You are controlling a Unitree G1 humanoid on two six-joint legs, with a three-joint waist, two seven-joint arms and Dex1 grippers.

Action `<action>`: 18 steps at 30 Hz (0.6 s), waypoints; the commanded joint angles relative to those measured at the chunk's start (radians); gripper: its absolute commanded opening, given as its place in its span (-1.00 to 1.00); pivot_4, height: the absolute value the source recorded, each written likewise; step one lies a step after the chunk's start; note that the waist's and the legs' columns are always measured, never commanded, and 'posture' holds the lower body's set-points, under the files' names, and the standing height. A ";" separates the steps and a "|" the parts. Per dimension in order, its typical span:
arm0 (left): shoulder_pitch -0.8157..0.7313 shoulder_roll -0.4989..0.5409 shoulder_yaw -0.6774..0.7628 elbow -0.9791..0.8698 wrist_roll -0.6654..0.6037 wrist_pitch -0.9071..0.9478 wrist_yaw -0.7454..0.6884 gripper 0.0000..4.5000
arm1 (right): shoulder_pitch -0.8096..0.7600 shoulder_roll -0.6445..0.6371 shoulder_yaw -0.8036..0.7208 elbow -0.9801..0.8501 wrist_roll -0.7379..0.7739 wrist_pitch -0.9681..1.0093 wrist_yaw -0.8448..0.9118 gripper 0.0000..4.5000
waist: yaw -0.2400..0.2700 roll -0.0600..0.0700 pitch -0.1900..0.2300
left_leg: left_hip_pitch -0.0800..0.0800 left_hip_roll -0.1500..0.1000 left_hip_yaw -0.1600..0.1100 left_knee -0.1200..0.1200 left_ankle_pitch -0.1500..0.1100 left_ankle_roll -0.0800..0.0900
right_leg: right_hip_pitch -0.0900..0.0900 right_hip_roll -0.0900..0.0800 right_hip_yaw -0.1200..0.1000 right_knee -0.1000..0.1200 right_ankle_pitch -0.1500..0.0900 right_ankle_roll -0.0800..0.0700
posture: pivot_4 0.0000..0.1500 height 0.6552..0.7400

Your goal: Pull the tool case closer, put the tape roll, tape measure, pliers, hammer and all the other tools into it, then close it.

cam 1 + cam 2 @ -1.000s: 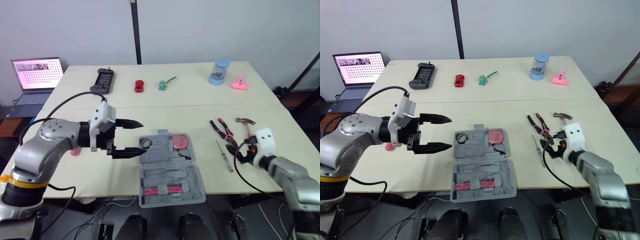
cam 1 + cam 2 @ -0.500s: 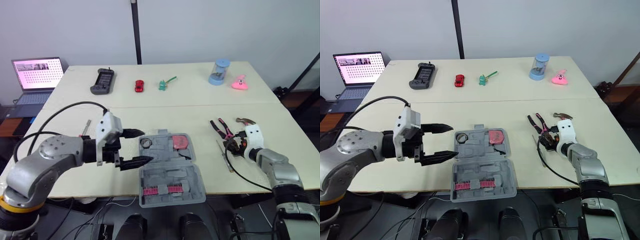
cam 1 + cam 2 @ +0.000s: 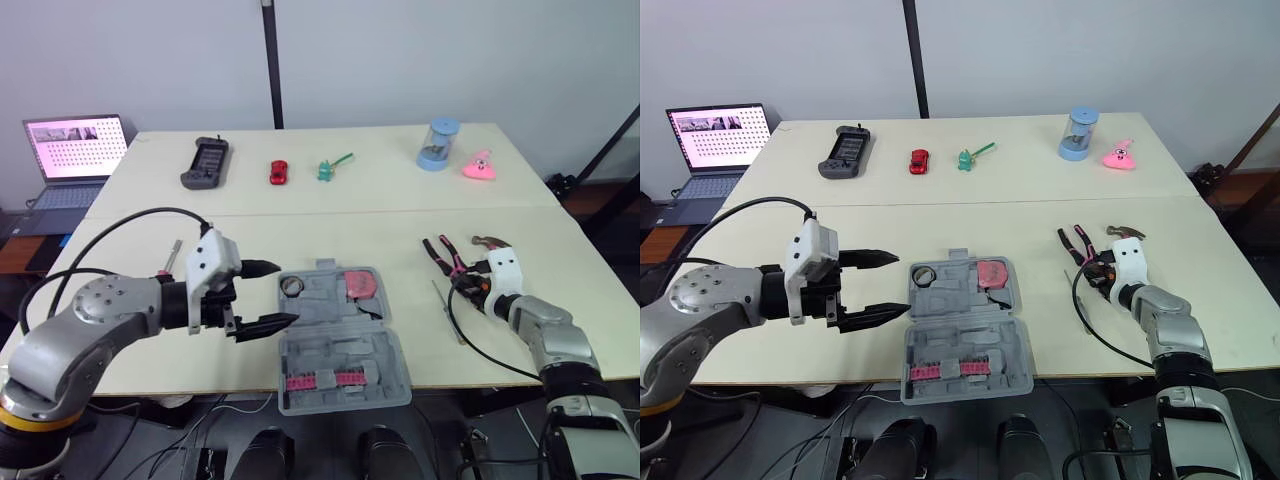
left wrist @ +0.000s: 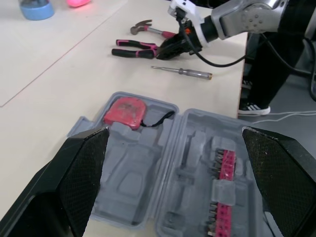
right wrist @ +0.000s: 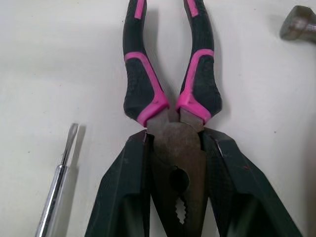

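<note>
The open case [image 3: 345, 352] lies flat at the lower centre of the head views, and a pink row of bits [image 3: 322, 380] shows in its lower half. In the upper half, the roll [image 3: 291, 287] sits at the left and the red tape measure [image 3: 361, 283] at the right, its black cord trailing. The left tool [image 3: 286, 293] hangs just left of the case with its two black fingers spread wide apart and nothing between them, the tips at the case's left edge by the roll. At the right of the frame, the right tool [image 3: 1101, 277] is down at the tabletop [image 3: 330, 235], clamped on the metal head of the pliers [image 5: 143, 94]. The wrist view shows a finger against each side of the head, with the pink-and-black handles splayed away. The hammer [image 3: 491, 242] lies just right of the pliers' handles. The screwdriver [image 3: 449, 311] lies between the pliers and the case, and all three are outside the case. Across the upper frame are a laptop [image 3: 75, 147] at far left, a console [image 3: 205, 160], a red car [image 3: 278, 172], a green toy [image 3: 330, 168], a blue jar [image 3: 438, 146] and a pink toy [image 3: 480, 165].
</note>
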 commanded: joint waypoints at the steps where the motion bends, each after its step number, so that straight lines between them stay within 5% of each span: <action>1: -0.012 -0.012 -0.010 0.028 0.025 -0.049 -0.010 1.00 | 0.011 -0.017 -0.048 -0.090 0.029 0.007 0.005 -0.56 | 0.000 0.000 0.000 | 0.000 0.000 0.000 0.000 0.000 0.000 | 0.000 0.000 0.000 0.000 0.000 0.000 | 1.00 -0.53; 13: 0.063 -0.011 0.014 0.154 0.114 -0.195 -0.057 1.00 | -0.146 -0.222 0.118 -0.447 0.011 0.184 0.291 -0.56 | -0.007 0.005 0.003 | -0.001 0.000 0.002 -0.001 0.000 0.000 | -0.003 0.000 0.001 0.000 0.000 0.000 | 1.00 -0.53; 18: 0.131 -0.023 0.035 0.179 0.147 -0.270 -0.054 1.00 | -0.268 -0.345 0.303 -0.536 0.031 0.257 0.622 -0.56 | -0.002 0.005 0.004 | -0.001 0.001 0.000 -0.001 0.000 0.001 | -0.003 0.000 0.000 -0.001 0.000 0.000 | 1.00 -0.53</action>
